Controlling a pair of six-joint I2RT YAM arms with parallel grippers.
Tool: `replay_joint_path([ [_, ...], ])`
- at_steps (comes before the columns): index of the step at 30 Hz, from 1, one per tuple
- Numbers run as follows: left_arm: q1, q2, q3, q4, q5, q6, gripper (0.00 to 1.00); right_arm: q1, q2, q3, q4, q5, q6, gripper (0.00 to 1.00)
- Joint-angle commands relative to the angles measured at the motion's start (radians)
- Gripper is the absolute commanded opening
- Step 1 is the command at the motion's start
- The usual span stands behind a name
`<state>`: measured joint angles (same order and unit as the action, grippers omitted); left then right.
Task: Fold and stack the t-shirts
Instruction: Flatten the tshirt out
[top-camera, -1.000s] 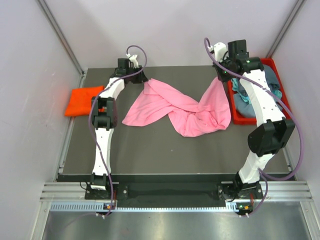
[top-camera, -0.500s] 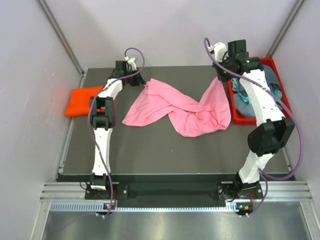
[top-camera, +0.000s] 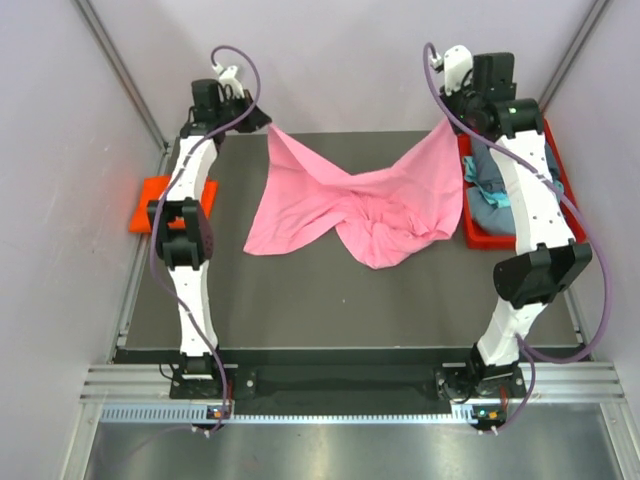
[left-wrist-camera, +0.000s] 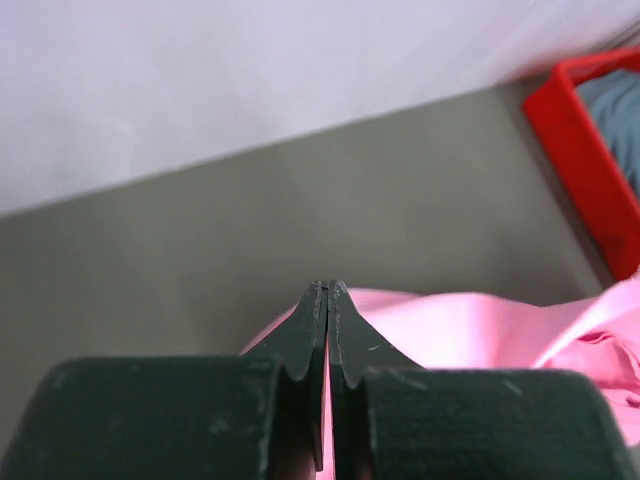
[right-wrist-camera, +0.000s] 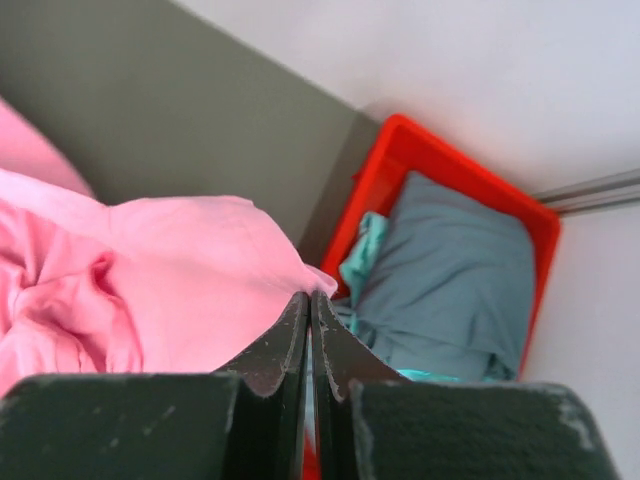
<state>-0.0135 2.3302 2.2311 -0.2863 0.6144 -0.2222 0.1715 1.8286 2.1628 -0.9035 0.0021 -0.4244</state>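
Change: left gripper (top-camera: 264, 126) newly pinched shut on a corner of the pink t-shirt (top-camera: 350, 205), lifted toward 11 o'clock.
Right gripper (top-camera: 452, 128): clamped on the opposite corner, 1 o'clock.
Cloth: strung between both, lower half bunched on the table (top-camera: 300, 300).
Meaning: likely ready for spreading; fold not begun.

Plain: light pink cloth t-shirt (top-camera: 350, 200), bright orange cloth shirt (top-camera: 140, 205), grey-blue cloth shirt (right-wrist-camera: 450, 280), teal cloth shirt (right-wrist-camera: 362, 258); rigid red plastic tray (right-wrist-camera: 355, 215).
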Motion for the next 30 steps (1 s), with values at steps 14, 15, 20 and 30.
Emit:
replay_joint_path([
  [14,0.122,-0.457,0.007,-0.05,0.07,0.03,0.0,-0.073,-0.328,0.017,0.342,0.082,0.045,0.0],
  [15,0.13,-0.479,-0.014,-0.054,0.074,0.032,0.0,-0.073,-0.348,0.006,0.369,0.084,0.045,0.0],
  [20,0.147,-0.614,-0.044,-0.077,0.102,0.004,0.0,-0.075,-0.478,-0.061,0.406,0.084,0.052,0.0],
  [30,0.149,-0.948,-0.148,-0.207,0.033,0.09,0.0,-0.078,-0.807,-0.412,0.416,0.032,0.116,0.0],
])
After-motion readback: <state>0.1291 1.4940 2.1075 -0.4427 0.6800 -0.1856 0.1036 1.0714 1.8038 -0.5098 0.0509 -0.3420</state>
